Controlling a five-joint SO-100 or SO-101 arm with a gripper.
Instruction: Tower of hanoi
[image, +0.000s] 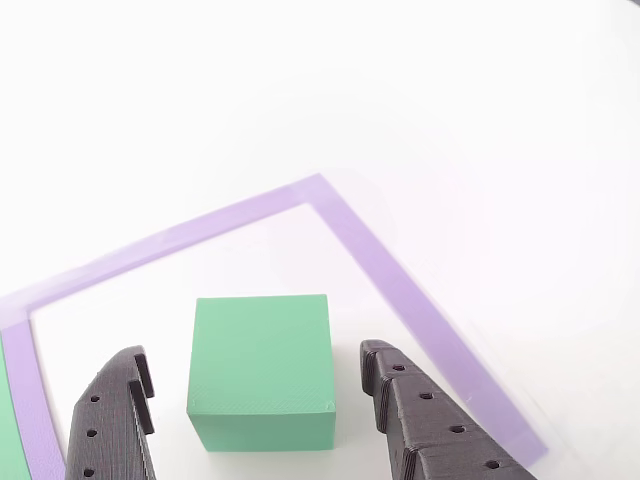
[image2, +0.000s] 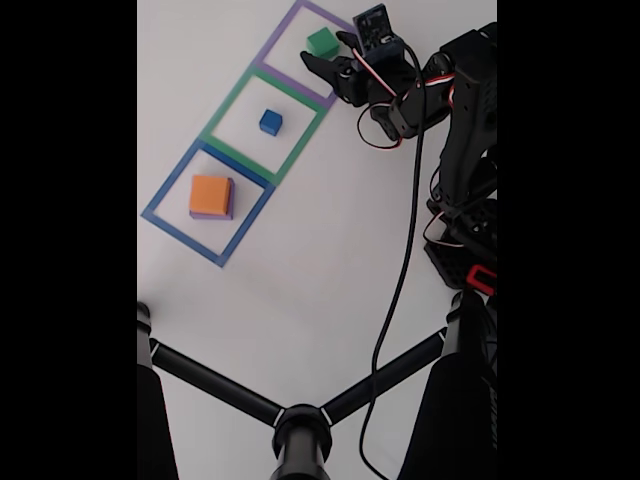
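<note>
The pincer (image: 255, 400) is open around the green block (image: 262, 368), which sits on the counter (image: 320, 90) inside the purple square (image: 400, 290). I think it must squeeze shut next, then lift

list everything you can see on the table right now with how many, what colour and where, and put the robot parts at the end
green block: one, green, inside the purple outline, between the open fingers
blue block: one, blue, inside the green outline
orange block: one, orange, stacked on the purple block
purple block: one, purple, inside the blue outline
taped outlines: three in a row, purple, green, blue
table: one, white
tripod: one, black, fixed view bottom
gripper: one, black, open around the green block
arm: one, black, fixed view right
</note>
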